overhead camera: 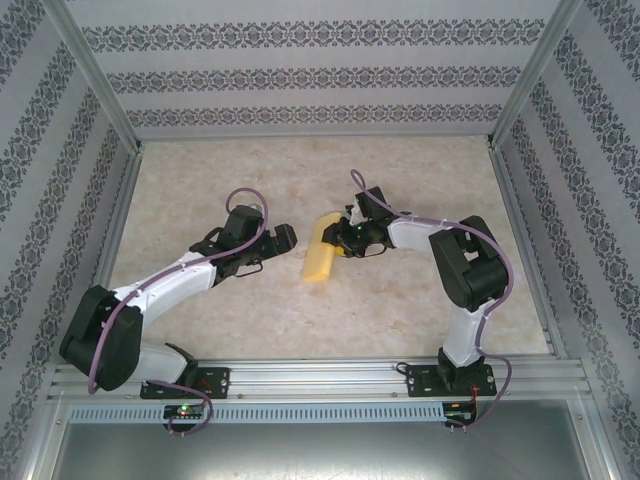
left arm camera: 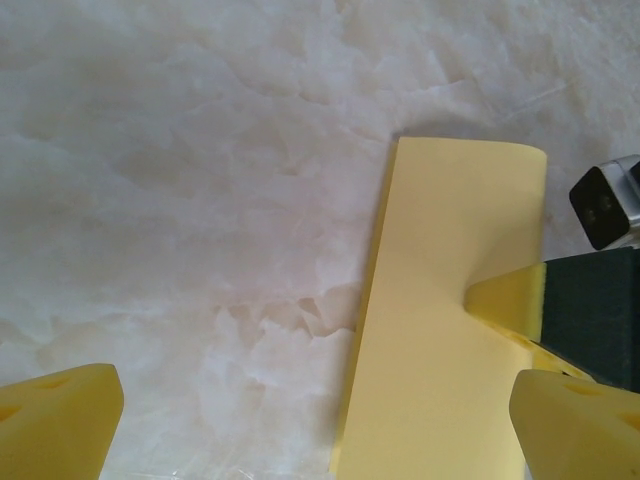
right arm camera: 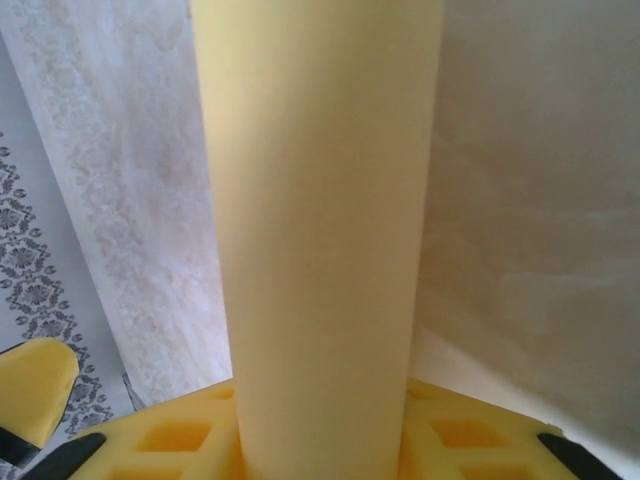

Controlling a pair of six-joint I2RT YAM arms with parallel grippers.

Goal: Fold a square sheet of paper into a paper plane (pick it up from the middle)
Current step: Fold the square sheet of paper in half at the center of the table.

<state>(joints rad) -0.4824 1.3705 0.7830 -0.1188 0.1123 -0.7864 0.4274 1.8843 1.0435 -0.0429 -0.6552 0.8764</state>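
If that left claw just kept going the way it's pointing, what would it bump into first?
Most likely the folded yellow paper, lying just ahead of the open left gripper. The right gripper sits right behind it. Height is hard to judge.

Plain pale yellow-orange sheet of paper point(overhead camera: 320, 250) there, on a cream marbled surface point(overhead camera: 250, 310). Walls point(overhead camera: 300, 75) white, striped with dark floral bands. Arms point(overhead camera: 165, 280) white and black, cables point(overhead camera: 508, 268) purple.
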